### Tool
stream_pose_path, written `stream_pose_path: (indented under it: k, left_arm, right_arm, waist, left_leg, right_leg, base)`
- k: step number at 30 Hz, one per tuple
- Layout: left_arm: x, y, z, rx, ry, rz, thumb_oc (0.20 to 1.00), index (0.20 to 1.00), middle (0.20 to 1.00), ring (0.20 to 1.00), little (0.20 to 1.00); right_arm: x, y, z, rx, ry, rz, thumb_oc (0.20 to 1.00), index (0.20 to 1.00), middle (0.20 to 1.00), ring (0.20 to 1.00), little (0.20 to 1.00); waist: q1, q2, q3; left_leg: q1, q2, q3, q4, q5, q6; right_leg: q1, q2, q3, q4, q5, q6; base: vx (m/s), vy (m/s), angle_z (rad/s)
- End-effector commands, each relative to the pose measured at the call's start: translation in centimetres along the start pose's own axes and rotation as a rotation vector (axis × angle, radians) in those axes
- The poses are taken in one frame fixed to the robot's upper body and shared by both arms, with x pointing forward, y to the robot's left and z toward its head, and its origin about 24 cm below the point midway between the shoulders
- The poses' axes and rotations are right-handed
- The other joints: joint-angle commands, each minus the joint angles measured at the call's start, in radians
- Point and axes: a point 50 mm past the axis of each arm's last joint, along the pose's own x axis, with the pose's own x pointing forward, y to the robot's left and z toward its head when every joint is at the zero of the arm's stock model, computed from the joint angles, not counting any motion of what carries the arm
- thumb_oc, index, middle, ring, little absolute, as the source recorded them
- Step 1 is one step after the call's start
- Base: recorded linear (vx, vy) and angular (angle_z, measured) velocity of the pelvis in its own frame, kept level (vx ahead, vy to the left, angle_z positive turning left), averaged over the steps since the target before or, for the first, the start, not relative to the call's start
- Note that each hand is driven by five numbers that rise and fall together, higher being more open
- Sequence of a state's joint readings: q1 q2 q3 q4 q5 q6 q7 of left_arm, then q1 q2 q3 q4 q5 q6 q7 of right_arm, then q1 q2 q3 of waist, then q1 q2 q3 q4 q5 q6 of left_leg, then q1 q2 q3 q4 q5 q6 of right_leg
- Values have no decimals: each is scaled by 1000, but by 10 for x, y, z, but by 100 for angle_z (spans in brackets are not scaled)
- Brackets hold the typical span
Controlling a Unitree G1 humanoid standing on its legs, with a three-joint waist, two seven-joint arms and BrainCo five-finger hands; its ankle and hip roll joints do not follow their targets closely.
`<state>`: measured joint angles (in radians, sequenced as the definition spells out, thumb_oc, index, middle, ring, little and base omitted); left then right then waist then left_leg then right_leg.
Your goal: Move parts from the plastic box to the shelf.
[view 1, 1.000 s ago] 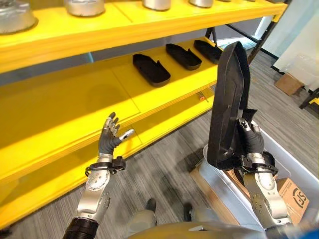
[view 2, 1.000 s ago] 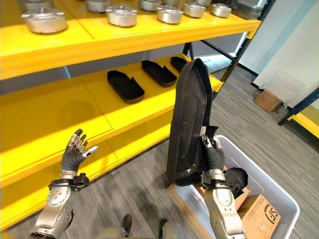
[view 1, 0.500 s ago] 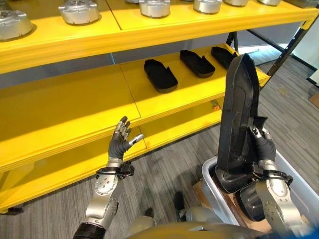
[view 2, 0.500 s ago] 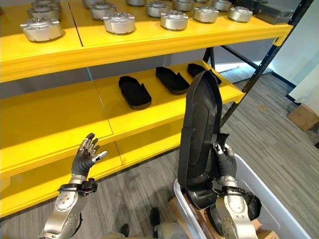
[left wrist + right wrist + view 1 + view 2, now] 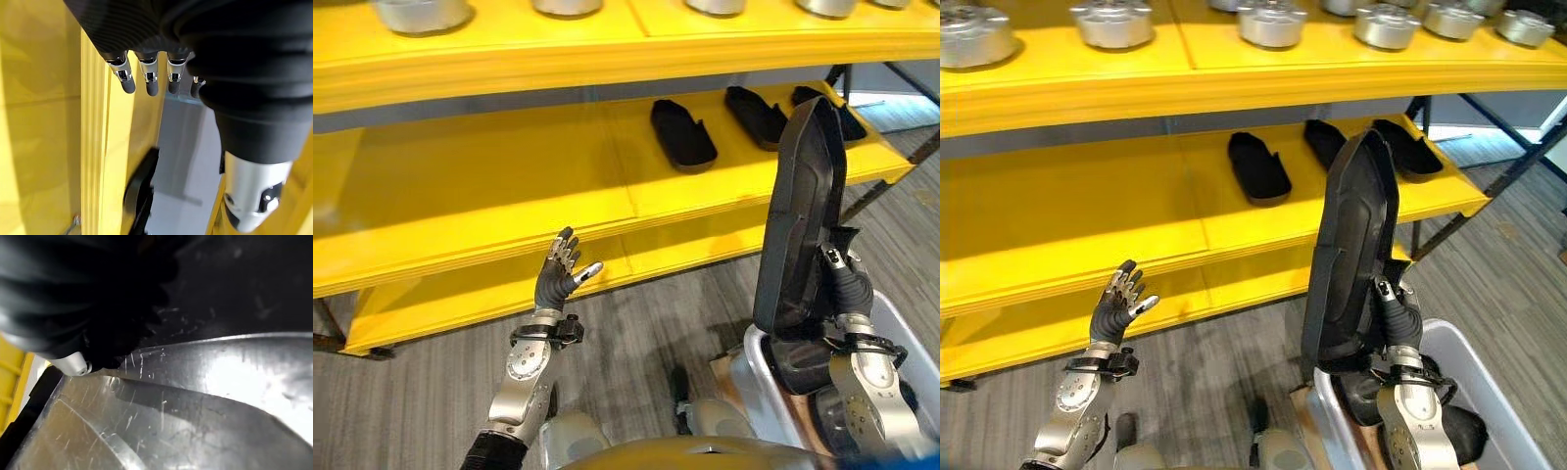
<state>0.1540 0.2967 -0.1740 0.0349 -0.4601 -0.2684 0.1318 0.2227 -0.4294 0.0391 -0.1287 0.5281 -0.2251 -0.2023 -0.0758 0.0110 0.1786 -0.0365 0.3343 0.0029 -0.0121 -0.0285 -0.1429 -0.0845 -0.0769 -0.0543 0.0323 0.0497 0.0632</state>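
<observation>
Left eye view: yellow metal shelf unit (image 5: 489, 186) spans upper frame. Top board carries round silver metal parts (image 5: 421, 14) along top edge. Middle board, upper right, has three flat black plastic shell parts (image 5: 683, 135) in a row. Right hand (image 5: 847, 294), lower right, fingers curled on long black plastic shell part (image 5: 800, 225), held upright above white plastic box (image 5: 773, 401) at lower-right corner. Left hand (image 5: 560, 279), lower centre, raised w/ fingers spread, holding nothing, in front of lower shelf edge. Grey wood-look floor (image 5: 636, 333) below.

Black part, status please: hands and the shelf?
Right hand grips the long black part upright over plastic box. Left hand open, empty. Middle shelf unobstructed ahead.
</observation>
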Motion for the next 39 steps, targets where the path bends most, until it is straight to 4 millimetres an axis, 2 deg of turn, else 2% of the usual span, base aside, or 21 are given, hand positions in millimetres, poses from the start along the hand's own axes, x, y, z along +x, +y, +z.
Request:
stream_pose_path:
  k: [1, 7, 10, 12, 14, 17, 18, 21, 22, 23, 24, 26, 28, 31, 33, 34, 35, 36, 37, 38, 39]
  left_arm:
    - [-4, 8, 26, 46, -118, -35, 1000, 1000, 1000, 1000, 1000]
    - [0, 12, 32, 95, -123, -67, 1000, 1000, 1000, 1000, 1000]
    - [0, 12, 32, 102, -114, -73, 1000, 1000, 1000, 1000, 1000]
    - [1, 11, 32, 106, -112, -80, 1000, 1000, 1000, 1000, 1000]
    - [1, 11, 32, 107, -110, -84, 1000, 1000, 1000, 1000, 1000]
    - [1, 11, 31, 101, -100, -78, 1000, 1000, 1000, 1000, 1000]
    - [1, 11, 31, 101, -100, -77, 1000, 1000, 1000, 1000, 1000]
    - [1, 11, 31, 97, -96, -78, 1000, 1000, 1000, 1000, 1000]
    - [1, 11, 32, 97, -97, -78, 1000, 1000, 1000, 1000, 1000]
    - [2, 9, 33, 91, -102, -80, 1000, 1000, 1000, 1000, 1000]
    - [2, 9, 34, 92, -103, -80, 1000, 1000, 1000, 1000, 1000]
    - [4, 9, 36, 94, -111, -81, 1000, 1000, 1000, 1000, 1000]
    - [4, 8, 38, 93, -118, -86, 1000, 1000, 1000, 1000, 1000]
    - [6, 6, 39, 87, -121, -93, 1000, 1000, 1000, 1000, 1000]
    - [7, 2, 41, 82, -126, -114, 1000, 1000, 1000, 1000, 1000]
    - [9, -2, 42, 69, -128, -132, 1000, 1000, 1000, 1000, 1000]
    - [9, -2, 42, 69, -130, -132, 1000, 1000, 1000, 1000, 1000]
    - [10, -4, 44, 62, -137, -139, 1000, 1000, 1000, 1000, 1000]
    - [12, -6, 48, 67, -150, -152, 1000, 1000, 1000, 1000, 1000]
    - [12, -6, 48, 67, -152, -153, 1000, 1000, 1000, 1000, 1000]
    - [15, -8, 52, 70, -164, -162, 1000, 1000, 1000, 1000, 1000]
  right_arm:
    - [3, 14, 22, 79, -139, 71, 200, 200, 200, 200, 200]
    - [7, 26, 8, 139, -66, 116, 200, 200, 200, 200, 200]
    - [12, 35, -2, 140, -17, 140, 200, 200, 200, 200, 200]
    - [20, 47, -10, 136, 21, 184, 200, 200, 200, 200, 200]
    - [23, 53, -14, 138, 34, 195, 200, 200, 200, 200, 200]
    - [33, 75, -19, 141, 64, 262, 200, 200, 200, 200, 200]
    - [33, 76, -19, 141, 64, 263, 200, 200, 200, 200, 200]
    - [44, 95, -20, 125, 73, 309, 200, 200, 200, 200, 200]
    - [45, 96, -20, 125, 72, 309, 200, 200, 200, 200, 200]
    - [53, 105, -19, 103, 68, 316, 200, 200, 200, 200, 200]
    - [53, 105, -18, 103, 67, 317, 200, 200, 200, 200, 200]
    - [63, 117, -14, 69, 51, 335, 200, 200, 200, 200, 200]
    - [66, 119, -12, 69, 41, 334, 200, 200, 200, 200, 200]
    - [79, 126, 0, 29, -8, 324, 200, 200, 200, 200, 200]
    - [96, 132, 16, 9, -60, 300, 200, 200, 200, 200, 200]
    - [112, 135, 32, -7, -110, 261, 200, 200, 200, 200, 200]
    - [112, 135, 33, -7, -112, 261, 200, 200, 200, 200, 200]
    - [119, 134, 42, -7, -138, 243, 200, 200, 200, 200, 200]
    - [136, 130, 68, -33, -214, 187, 200, 200, 200, 200, 200]
    - [137, 130, 69, -33, -216, 187, 200, 200, 200, 200, 200]
    - [155, 125, 99, -37, -281, 119, 200, 200, 200, 200, 200]
  waist:
    - [18, -45, -75]
    - [46, -79, -89]
    - [68, -96, -93]
    - [90, -110, -90]
    - [99, -114, -90]
    - [139, -124, -90]
    - [137, -124, -90]
    - [181, -129, -84]
    - [180, -130, -84]
    - [211, -131, -74]
    - [208, -131, -73]
    - [239, -130, -60]
    - [245, -131, -54]
    - [267, -130, -38]
    - [285, -128, -18]
    - [298, -126, 3]
    - [298, -126, 4]
    - [301, -124, 14]
    - [307, -115, 42]
    - [307, -114, 44]
    - [310, -98, 75]
  left_leg:
    - [-34, -56, 46, -2, 154, 11]
    - [-59, -135, 48, 68, 72, 37]
    - [-75, -158, 41, 90, 50, 49]
    - [-94, -176, 25, 106, 39, 56]
    - [-99, -183, 18, 109, 35, 58]
    - [-117, -203, -7, 112, 33, 64]
    - [-117, -203, -8, 112, 33, 64]
    - [-136, -219, -33, 117, 33, 67]
    - [-137, -220, -35, 118, 33, 67]
    - [-158, -232, -56, 126, 37, 66]
    - [-160, -232, -58, 128, 36, 66]
    - [-180, -241, -79, 139, 38, 65]
    - [-188, -243, -85, 146, 38, 65]
    - [-209, -248, -100, 161, 37, 64]
    - [-235, -255, -114, 180, 36, 62]
    - [-261, -260, -122, 201, 34, 61]
    - [-263, -260, -122, 203, 33, 61]
    - [-274, -261, -125, 213, 33, 59]
    - [-302, -265, -132, 238, 31, 59]
    - [-303, -265, -133, 241, 30, 58]
    - [-335, -270, -138, 269, 28, 56]
  right_leg:
    - [93, -61, 41, 103, -144, 68]
    - [148, -151, 21, 19, -88, 105]
    - [155, -174, 6, 5, -69, 117]
    - [169, -187, -15, -8, -61, 124]
    - [174, -191, -24, -12, -59, 125]
    - [188, -199, -55, -25, -54, 128]
    - [189, -199, -57, -26, -54, 128]
    - [201, -203, -88, -33, -53, 131]
    - [202, -203, -90, -33, -53, 132]
    - [205, -202, -110, -32, -55, 132]
    - [205, -202, -112, -32, -56, 133]
    - [212, -203, -136, -33, -61, 132]
    - [213, -202, -142, -31, -63, 131]
    - [213, -201, -158, -28, -70, 130]
    - [205, -201, -168, -18, -73, 129]
    - [195, -202, -174, -7, -80, 127]
    - [194, -201, -174, -6, -81, 127]
    - [187, -202, -176, 2, -84, 125]
    - [165, -202, -176, 25, -97, 119]
    - [163, -201, -176, 27, -98, 119]
    - [133, -204, -177, 58, -109, 115]
  base:
    - [185, 193, -55]
    - [135, 182, 15]
    - [76, 114, 8]
    - [56, 97, 10]
    - [39, 50, 21]
    - [41, 30, 31]
    - [25, 12, 25]
    - [20, 6, 24]
    - [-2, -11, 34]
    - [-5, -10, 35]
    - [-8, -13, 22]
    - [-17, -14, 30]
    - [-20, -17, 22]
    - [-24, -11, 21]
    - [-94, -14, 9]
    - [-94, -8, 5]
    - [-99, -12, 6]
    - [-125, -2, 13]
    - [-126, -2, 12]
    - [-204, 21, 9]
    - [-113, 19, 1]
